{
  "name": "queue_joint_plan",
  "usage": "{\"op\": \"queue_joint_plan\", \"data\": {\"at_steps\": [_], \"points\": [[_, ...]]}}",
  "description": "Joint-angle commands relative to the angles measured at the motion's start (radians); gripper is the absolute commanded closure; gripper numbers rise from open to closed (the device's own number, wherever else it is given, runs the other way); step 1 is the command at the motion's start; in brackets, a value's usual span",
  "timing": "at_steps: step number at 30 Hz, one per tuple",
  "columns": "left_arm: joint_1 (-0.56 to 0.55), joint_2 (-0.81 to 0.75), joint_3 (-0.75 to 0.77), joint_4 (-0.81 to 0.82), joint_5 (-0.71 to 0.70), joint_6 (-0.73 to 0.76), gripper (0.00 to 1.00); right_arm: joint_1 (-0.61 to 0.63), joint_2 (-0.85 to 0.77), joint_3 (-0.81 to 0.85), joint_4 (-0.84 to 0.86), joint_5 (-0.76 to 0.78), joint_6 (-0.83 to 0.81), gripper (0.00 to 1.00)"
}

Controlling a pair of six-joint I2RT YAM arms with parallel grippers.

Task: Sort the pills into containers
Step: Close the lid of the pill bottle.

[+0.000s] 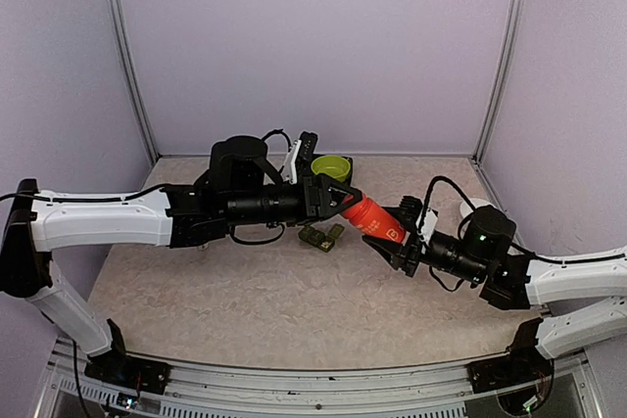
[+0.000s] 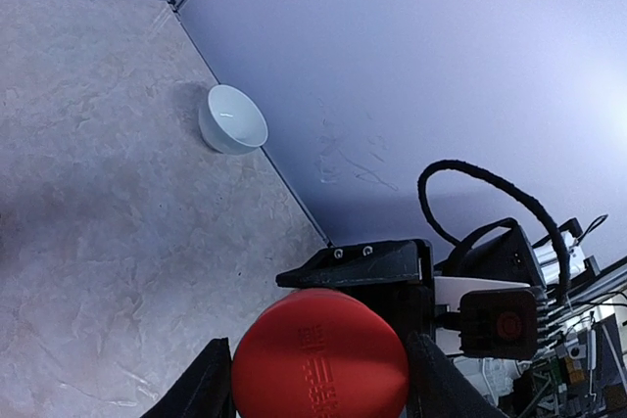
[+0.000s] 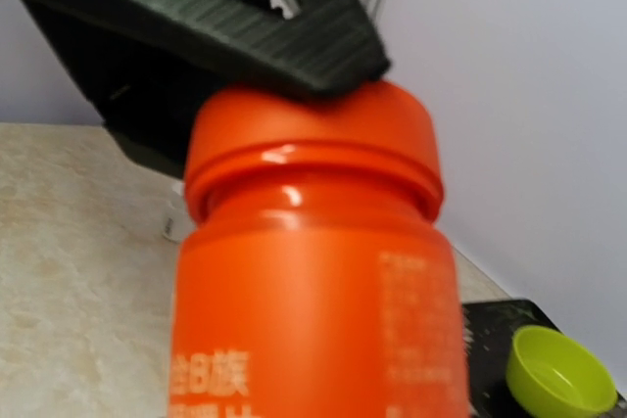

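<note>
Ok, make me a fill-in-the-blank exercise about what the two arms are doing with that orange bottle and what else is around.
1. The left pincer grips the orange bottle by its ___.
2. With the right pincer also closed on it, the number of pincers holding it is ___.
3. The bowl in the left wrist view is ___.
4. The dark green containers lie on the ___.
Missing words: cap; two; white; table.
</note>
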Motion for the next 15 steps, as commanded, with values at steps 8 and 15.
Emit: {"op": "queue_joint_plan", "data": {"at_steps": [8, 15], "points": [[-0.022, 0.067, 0.004, 0.008, 0.099, -0.035, 0.48, 0.098, 0.006, 0.02, 0.088, 0.252, -0.136, 0.85], [-0.028, 0.075, -0.027, 0.103, 0.184, 0.059, 0.51, 0.098, -0.046, 0.04, 0.03, 0.095, -0.03, 0.86]]}}
